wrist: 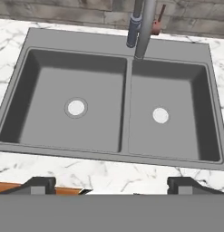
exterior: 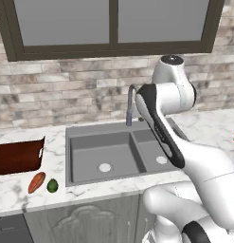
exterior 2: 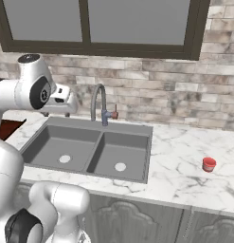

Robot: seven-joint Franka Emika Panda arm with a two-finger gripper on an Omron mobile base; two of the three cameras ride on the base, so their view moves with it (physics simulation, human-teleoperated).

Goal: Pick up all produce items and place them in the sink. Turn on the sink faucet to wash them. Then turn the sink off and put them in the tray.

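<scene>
An orange-red tapered vegetable (exterior: 36, 182) and a round dark-green lime (exterior: 52, 185) lie side by side on the marble counter, left of the sink (exterior: 99, 149) near the front edge. The reddish-brown tray (exterior: 16, 156) sits just behind them at the far left. In the hand view my gripper (wrist: 112, 186) hovers high over the sink's front rim (wrist: 109, 154), open, with nothing between its fingertips (wrist: 38, 183). Both basins hold nothing but their pale drains. The grey gooseneck faucet (exterior 2: 100, 102) stands behind the divider, and no water runs from its spout (wrist: 140, 27).
A small red cup (exterior 2: 209, 164) stands on the counter (exterior 2: 184, 161) to the right of the sink. A brick wall and a dark-framed window rise behind. My arm's upper links (exterior: 166, 128) hang over the right basin in the left base view.
</scene>
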